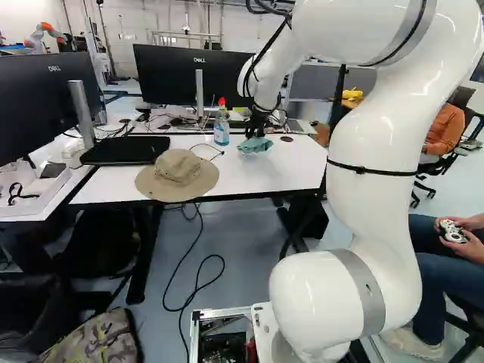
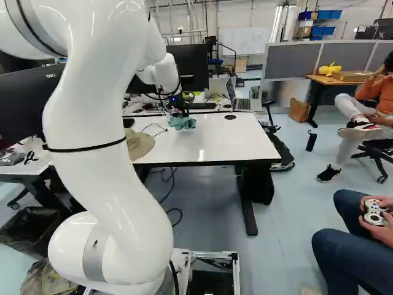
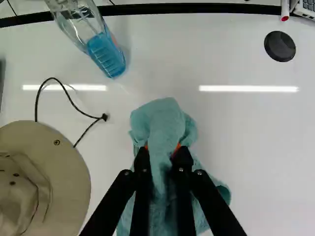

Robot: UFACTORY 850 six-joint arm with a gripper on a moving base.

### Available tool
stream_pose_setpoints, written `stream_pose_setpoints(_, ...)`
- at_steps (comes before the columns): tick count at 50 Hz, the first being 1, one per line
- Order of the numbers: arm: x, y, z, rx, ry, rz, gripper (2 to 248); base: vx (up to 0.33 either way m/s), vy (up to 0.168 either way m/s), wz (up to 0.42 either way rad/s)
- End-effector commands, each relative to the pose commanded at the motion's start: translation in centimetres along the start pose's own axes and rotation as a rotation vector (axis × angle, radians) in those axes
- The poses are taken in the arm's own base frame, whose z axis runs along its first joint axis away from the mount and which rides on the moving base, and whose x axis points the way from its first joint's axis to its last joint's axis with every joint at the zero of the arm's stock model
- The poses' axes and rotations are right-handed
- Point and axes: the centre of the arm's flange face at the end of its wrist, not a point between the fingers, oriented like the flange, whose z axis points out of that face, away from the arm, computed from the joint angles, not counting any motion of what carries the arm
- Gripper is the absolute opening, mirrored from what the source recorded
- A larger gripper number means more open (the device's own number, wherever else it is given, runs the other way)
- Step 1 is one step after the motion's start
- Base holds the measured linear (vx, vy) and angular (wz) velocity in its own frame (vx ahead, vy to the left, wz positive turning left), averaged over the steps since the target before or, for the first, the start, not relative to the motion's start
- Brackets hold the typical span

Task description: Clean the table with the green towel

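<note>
A robotics lab: behind the white counter [image 1: 265, 170] stand a monitor [image 1: 170, 79], grey office partitions [image 2: 291, 60] and, farther off, another robot [image 1: 36, 37].

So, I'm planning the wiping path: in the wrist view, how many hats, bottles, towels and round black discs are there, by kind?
Hats: 1, the tan one
Bottles: 1, clear with blue
Towels: 1, green, held in the gripper
Round black discs: 1, on the white tabletop
Total: 4
</note>
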Motion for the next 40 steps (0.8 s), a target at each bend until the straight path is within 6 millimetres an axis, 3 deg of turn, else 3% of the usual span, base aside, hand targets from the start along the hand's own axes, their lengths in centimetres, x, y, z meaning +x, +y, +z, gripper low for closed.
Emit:
stream_pose_setpoints(18,-1.2,0.2,-0.6,-0.002,-0.007,0.004,52,0.000,0.000,0.000)
stream_pose_setpoints(40,-4.0,3.0,-2.1,-0.024,-0.008,0.051,52,0.000,0.000,0.000)
